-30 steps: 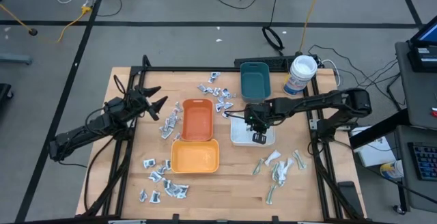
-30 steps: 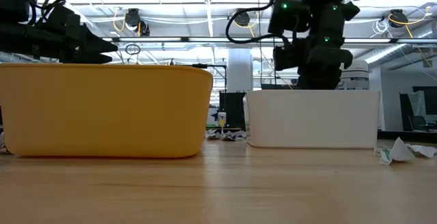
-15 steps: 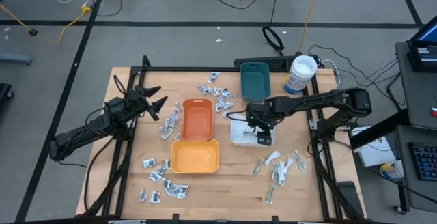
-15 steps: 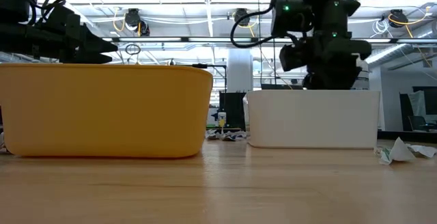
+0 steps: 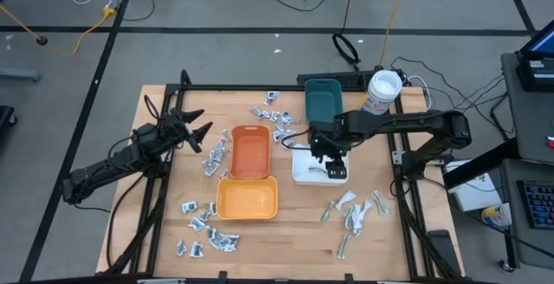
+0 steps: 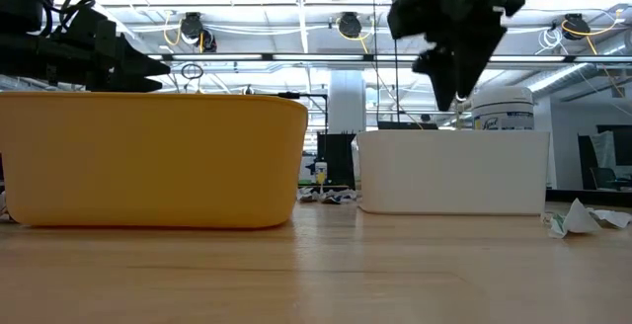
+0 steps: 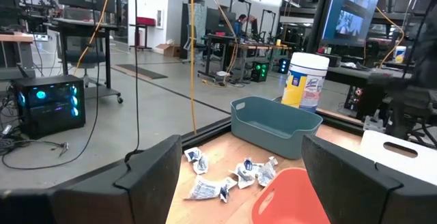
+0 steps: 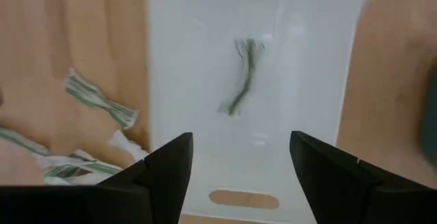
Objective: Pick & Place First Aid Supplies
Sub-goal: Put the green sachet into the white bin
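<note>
My right gripper (image 5: pixel 333 152) hangs open above the white tray (image 5: pixel 305 173), fingers pointing down with nothing between them (image 8: pixel 239 176). One green-white strip (image 8: pixel 242 87) lies flat on the tray's floor. More strips (image 5: pixel 355 210) lie on the table near the tray's right. Silvery sachets lie in loose groups by the teal tray (image 5: pixel 273 119), left of the orange tray (image 5: pixel 214 156) and at the near left (image 5: pixel 208 228). My left gripper (image 5: pixel 201 122) waits open and level over the table's left side, touching nothing.
An orange tray (image 5: pixel 251 151) and a yellow tray (image 5: pixel 247 199) stand mid-table, and a teal tray (image 5: pixel 323 100) at the far edge. A white tub with a blue label (image 5: pixel 381 93) stands at the far right. A black frame (image 5: pixel 156 189) borders the table.
My right gripper has risen out of the white tray and rolled a little at the wrist. The green-white strip has stayed behind, flat on the tray's floor, clear of the fingers.
</note>
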Robot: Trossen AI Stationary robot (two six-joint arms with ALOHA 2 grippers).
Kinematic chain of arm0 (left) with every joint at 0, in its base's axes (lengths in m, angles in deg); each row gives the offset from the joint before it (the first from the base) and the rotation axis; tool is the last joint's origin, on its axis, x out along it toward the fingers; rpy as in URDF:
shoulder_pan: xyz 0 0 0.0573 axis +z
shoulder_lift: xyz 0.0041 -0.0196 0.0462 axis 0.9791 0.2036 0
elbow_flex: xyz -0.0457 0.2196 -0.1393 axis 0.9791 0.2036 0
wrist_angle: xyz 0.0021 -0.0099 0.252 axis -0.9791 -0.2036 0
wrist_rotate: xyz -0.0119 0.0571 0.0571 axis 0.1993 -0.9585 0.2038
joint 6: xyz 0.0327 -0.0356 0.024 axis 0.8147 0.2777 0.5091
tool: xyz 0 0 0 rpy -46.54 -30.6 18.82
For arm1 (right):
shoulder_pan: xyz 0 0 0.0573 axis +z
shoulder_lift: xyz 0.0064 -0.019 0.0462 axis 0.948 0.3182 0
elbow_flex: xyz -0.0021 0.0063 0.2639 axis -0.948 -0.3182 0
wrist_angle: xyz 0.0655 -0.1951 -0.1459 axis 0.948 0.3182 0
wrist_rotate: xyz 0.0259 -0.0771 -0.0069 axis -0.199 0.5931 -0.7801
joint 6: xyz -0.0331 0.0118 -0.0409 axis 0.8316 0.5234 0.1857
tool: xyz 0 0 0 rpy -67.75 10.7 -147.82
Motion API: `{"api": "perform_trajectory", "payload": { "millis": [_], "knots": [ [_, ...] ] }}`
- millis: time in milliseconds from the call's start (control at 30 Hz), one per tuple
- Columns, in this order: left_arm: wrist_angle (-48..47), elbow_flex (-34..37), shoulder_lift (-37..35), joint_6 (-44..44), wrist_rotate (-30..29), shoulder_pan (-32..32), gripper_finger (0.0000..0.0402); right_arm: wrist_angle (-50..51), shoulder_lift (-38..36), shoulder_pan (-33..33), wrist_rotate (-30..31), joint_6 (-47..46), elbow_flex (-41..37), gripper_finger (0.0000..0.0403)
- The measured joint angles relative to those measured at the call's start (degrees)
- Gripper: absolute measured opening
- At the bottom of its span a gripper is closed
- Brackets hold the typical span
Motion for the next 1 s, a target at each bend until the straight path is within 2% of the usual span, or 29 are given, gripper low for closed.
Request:
{"api": "perform_trajectory", "payload": {
  "millis": [367, 500, 600, 800, 1000],
  "knots": [
    [0.0, 0.0, 0.0, 0.0, 0.0, 0.0, 0.0308, -0.8, 0.0, 10.1, 0.3, 15.1, 1.7, 0.0237],
    [0.0, 0.0, 0.0, 0.0, 0.0, 0.0, 0.0308, -1.9, 0.0, 14.6, 4.0, 18.5, 1.7, 0.0237],
    [0.0, 0.0, 0.0, 0.0, 0.0, 0.0, 0.0308, -1.8, 0.0, 17.7, 4.7, 21.6, 1.7, 0.0238],
    [0.0, 0.0, 0.0, 0.0, 0.0, 0.0, 0.0308, -1.9, 0.6, 21.6, 4.5, 23.2, 1.7, 0.0238],
    [0.0, 0.0, 0.0, 0.0, 0.0, 0.0, 0.0308, -2.5, 5.2, 23.3, 4.5, 21.7, 1.7, 0.0238]
  ]
}}
